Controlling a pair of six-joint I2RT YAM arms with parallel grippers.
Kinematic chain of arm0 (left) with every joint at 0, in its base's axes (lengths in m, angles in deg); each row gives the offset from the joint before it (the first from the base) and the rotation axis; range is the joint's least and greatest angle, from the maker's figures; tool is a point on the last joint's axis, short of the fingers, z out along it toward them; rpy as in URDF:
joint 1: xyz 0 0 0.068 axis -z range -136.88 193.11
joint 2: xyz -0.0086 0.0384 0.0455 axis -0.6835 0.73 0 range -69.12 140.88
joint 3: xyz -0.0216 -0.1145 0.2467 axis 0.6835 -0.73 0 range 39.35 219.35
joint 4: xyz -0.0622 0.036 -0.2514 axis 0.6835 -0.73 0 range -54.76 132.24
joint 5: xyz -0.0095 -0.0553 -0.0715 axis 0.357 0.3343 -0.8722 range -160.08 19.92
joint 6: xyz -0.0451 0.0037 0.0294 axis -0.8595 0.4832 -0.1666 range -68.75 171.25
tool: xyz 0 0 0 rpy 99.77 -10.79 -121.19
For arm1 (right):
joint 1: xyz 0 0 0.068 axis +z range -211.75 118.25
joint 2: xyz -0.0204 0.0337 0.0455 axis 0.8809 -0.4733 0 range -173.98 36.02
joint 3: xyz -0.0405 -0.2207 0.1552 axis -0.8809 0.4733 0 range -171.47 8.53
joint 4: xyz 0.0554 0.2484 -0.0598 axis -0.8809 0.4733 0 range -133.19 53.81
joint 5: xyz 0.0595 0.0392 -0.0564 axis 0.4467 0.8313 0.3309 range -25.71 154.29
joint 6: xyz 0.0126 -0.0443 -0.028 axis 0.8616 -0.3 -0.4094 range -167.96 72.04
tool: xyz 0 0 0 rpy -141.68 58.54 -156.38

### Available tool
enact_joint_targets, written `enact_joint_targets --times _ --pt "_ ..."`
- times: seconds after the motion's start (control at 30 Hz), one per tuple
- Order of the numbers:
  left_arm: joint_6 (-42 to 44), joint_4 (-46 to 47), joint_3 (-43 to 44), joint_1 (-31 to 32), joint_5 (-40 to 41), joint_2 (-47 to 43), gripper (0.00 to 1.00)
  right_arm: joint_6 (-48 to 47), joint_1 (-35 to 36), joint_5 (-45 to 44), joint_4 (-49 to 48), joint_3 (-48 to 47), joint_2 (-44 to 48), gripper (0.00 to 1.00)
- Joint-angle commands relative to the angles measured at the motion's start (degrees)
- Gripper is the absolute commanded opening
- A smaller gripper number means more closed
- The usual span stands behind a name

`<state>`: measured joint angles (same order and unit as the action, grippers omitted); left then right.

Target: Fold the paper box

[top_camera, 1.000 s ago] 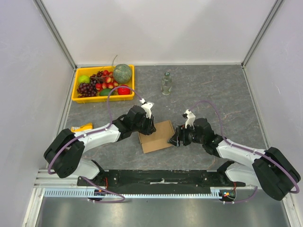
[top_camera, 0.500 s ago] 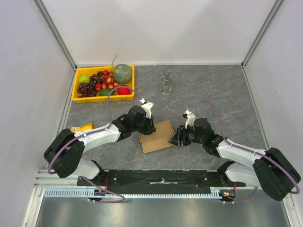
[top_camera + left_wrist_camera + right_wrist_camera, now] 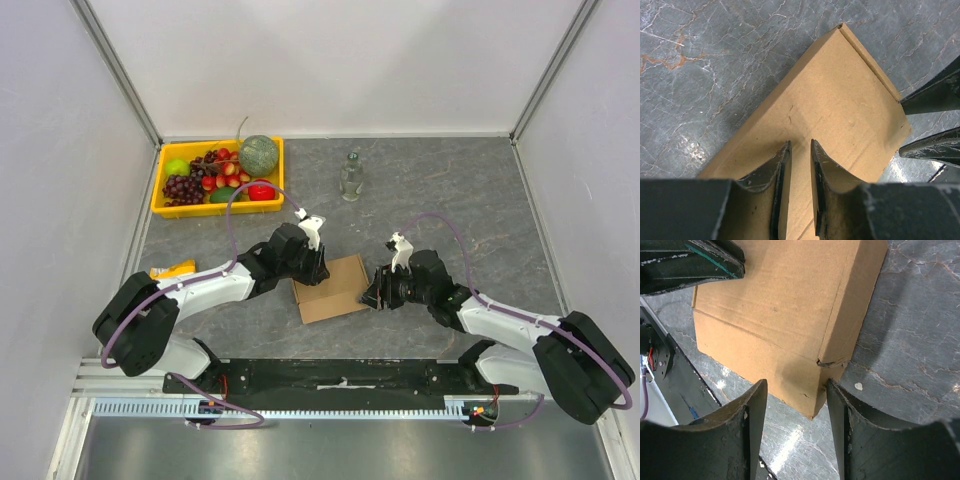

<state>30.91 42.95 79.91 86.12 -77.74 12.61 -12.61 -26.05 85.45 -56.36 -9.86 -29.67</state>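
Note:
The paper box (image 3: pixel 335 290) is a small flat brown cardboard mailer lying closed on the grey table between the arms. It also shows in the left wrist view (image 3: pixel 840 100) and the right wrist view (image 3: pixel 780 300). My left gripper (image 3: pixel 312 274) sits over the box's left part, its jaws nearly together (image 3: pixel 800 143) with nothing between them, right above the lid. My right gripper (image 3: pixel 373 292) is open (image 3: pixel 796 386), its fingers straddling the box's right near corner, where the side flap gapes slightly. One right finger (image 3: pixel 932 95) shows at the box's edge.
A yellow tray (image 3: pixel 210 211) of fruit stands at the back left. A small glass bottle (image 3: pixel 351 177) stands at the back middle. A yellow item (image 3: pixel 173 269) lies at the left. The black base rail (image 3: pixel 340 375) runs along the near edge.
My right gripper has closed partway at the box's corner. The left arm and the box have not visibly moved.

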Motion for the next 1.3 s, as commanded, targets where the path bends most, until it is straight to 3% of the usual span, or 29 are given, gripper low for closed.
enact_joint_targets --times 0.0,0.4,0.63,1.27 --pt "1.71 -2.03 0.23 0.50 -0.07 1.67 0.28 0.15 -0.02 1.33 -2.03 -0.68 -1.10 0.58" --pt "1.62 -1.85 0.14 0.41 -0.43 1.68 0.28 1.74 -0.02 0.81 -9.59 2.40 -3.30 0.57" --pt "1.53 -1.68 0.05 0.41 -0.69 1.94 0.28 0.95 -0.02 -0.16 -10.47 3.63 -3.57 0.50" --pt "1.62 -1.77 0.40 0.41 -0.86 2.47 0.28 -3.80 -0.02 -7.81 0.33 2.40 -3.83 0.37"
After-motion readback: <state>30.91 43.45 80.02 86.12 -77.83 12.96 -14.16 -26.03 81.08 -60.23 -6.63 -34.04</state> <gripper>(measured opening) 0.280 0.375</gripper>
